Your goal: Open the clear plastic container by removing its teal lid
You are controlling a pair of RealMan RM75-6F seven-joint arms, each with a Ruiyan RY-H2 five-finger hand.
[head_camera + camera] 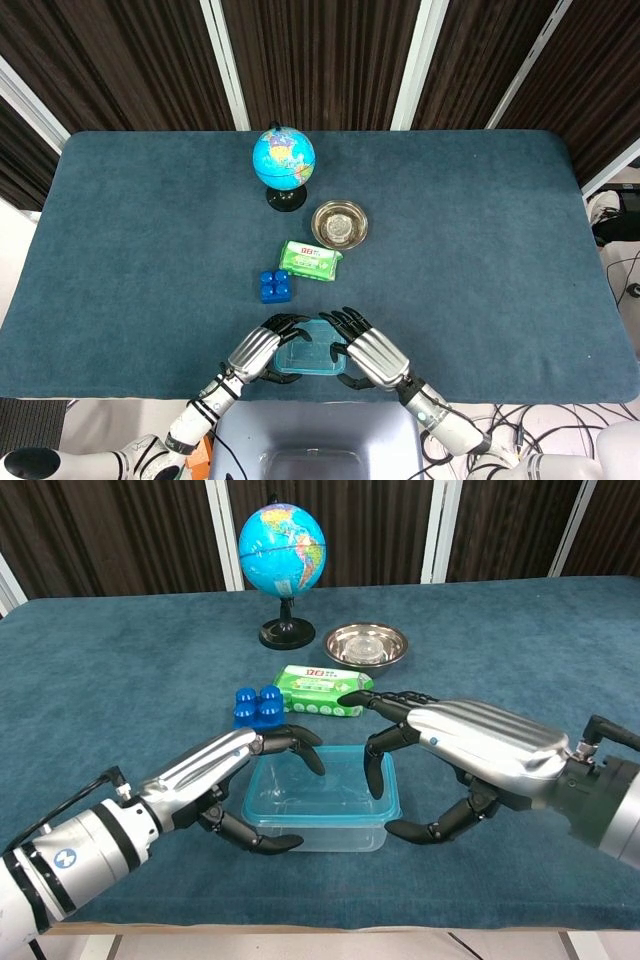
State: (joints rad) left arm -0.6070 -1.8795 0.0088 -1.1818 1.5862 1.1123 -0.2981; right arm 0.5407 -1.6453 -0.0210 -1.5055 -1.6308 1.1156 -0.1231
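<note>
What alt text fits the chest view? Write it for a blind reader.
Two metallic robot hands, left and right, flank a clear container with teal lid on a blue table. Behind sit blue blocks, a green packet, a steel bowl and a globe.

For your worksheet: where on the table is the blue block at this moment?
In the head view, the blue block sits near the table's middle, just left of the green packet and beyond the clear container between the two robot hands.

Left hand (pixel 257 349), right hand (pixel 370 352) flanking teal-lidded container (pixel 309 347), near table edge (pixel 120 385)
</note>
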